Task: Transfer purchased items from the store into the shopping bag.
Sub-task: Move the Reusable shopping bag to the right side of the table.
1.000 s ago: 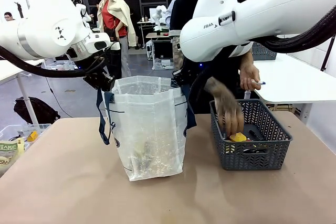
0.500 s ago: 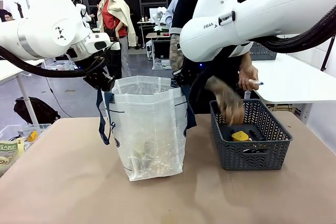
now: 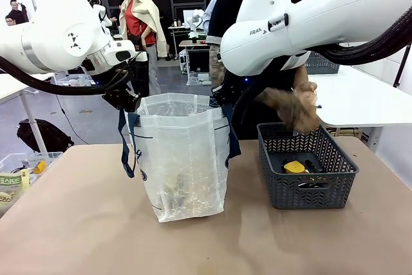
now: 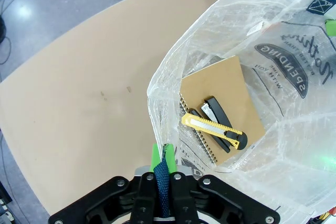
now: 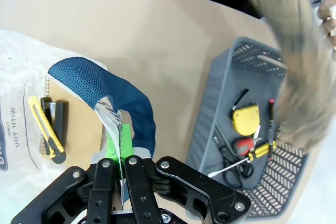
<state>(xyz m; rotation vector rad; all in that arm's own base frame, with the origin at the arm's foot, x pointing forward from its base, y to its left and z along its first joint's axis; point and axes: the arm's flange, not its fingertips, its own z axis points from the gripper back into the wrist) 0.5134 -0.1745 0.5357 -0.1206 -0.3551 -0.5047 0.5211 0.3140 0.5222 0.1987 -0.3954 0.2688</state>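
The translucent shopping bag point(image 3: 183, 159) stands upright mid-table, its mouth held wide. My left gripper point(image 3: 129, 100) is shut on its navy strap handle point(image 4: 163, 174) at the left rim. My right gripper point(image 5: 119, 140) is shut on the opposite rim and navy handle point(image 5: 131, 108). At the bottom of the bag lie a tan spiral notebook point(image 4: 220, 103), a yellow utility knife point(image 4: 212, 126) and a black stapler point(image 4: 218, 114). The grey slotted basket point(image 3: 309, 188) stands right of the bag, holding a yellow tape measure point(image 5: 245, 119), scissors point(image 5: 231, 157) and a screwdriver point(image 5: 257, 150). The person's blurred hand point(image 3: 293, 109) hovers above the basket.
A clear bin of packets point(image 3: 16, 175) sits at the table's left edge. A white table point(image 3: 367, 98) stands behind at the right. Bare tan tabletop point(image 3: 206, 243) stretches in front of the bag and basket.
The person's hand has lifted up out of the basket and to the right; the yellow tape measure stays inside. Both arms and the bag have not moved.
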